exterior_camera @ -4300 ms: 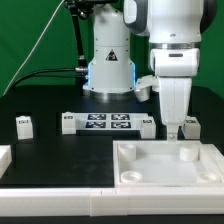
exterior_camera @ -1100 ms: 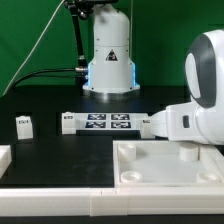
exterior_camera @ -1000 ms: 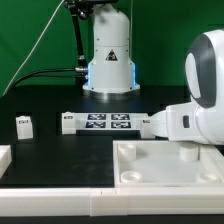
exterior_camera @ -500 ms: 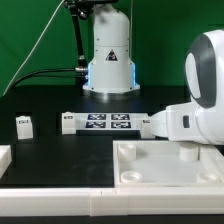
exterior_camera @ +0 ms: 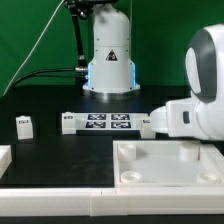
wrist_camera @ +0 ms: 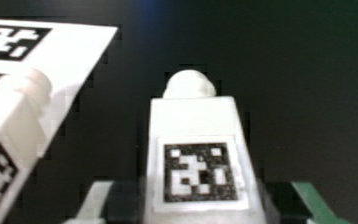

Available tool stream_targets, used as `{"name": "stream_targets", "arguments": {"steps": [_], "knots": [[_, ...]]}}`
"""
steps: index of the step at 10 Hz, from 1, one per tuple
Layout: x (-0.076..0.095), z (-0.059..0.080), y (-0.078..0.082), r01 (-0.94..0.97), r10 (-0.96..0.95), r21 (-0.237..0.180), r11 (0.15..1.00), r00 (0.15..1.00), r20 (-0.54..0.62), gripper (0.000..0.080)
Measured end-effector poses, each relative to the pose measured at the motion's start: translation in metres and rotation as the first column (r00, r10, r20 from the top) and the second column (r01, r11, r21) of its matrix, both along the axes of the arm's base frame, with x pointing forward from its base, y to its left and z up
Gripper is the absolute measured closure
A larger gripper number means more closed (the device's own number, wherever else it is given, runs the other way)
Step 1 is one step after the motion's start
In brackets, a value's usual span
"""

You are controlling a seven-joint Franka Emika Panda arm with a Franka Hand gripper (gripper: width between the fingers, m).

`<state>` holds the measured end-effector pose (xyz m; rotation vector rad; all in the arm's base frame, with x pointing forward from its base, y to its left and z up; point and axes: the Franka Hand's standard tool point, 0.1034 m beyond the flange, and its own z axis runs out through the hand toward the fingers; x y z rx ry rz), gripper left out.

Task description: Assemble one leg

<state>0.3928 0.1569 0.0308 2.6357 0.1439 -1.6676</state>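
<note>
The arm has shifted slightly toward three o'clock – the gripper (wrist_camera: 197, 205) grasps the leg (wrist_camera: 199, 150), not yet lifted for carrying to the tray (exterior_camera: 150, 165).

You see the glossy white rounded-shell robot arm (exterior_camera: 196, 100) | dark joint seams | white conical base, blue light ring (exterior_camera: 108, 62) | black cables.

The marker board (exterior_camera: 99, 123) lies mid-table, in front of the robot base (exterior_camera: 108, 60) at the back edge. 1 leg (exterior_camera: 24, 125) stands well apart toward the exterior view's left edge. The tray (exterior_camera: 128, 172) sits at the front edge toward the exterior view's right, with four pegs (exterior_camera: 187, 154) in it. Another leg (wrist_camera: 201, 150) lies between the gripper (wrist_camera: 202, 205) fingers.
</note>
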Motion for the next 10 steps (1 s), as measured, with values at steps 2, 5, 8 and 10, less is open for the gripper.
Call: {"name": "stream_targets", "arguments": {"steps": [2, 5, 8, 10], "knots": [[0.009, 0.029, -0.007, 0.012, -0.012, -0.003, 1.0, 1.0, 0.005, 0.0509], [0.023, 0.059, -0.014, 0.022, -0.022, 0.002, 1.0, 0.998, 0.056, 0.0509], [0.036, 0.054, -0.01, 0.038, -0.042, 0.023, 0.999, 0.97, 0.239, 0.0509], [0.043, 0.054, -0.008, 0.05, -0.071, 0.057, 0.997, 0.866, 0.495, 0.0509]]}}
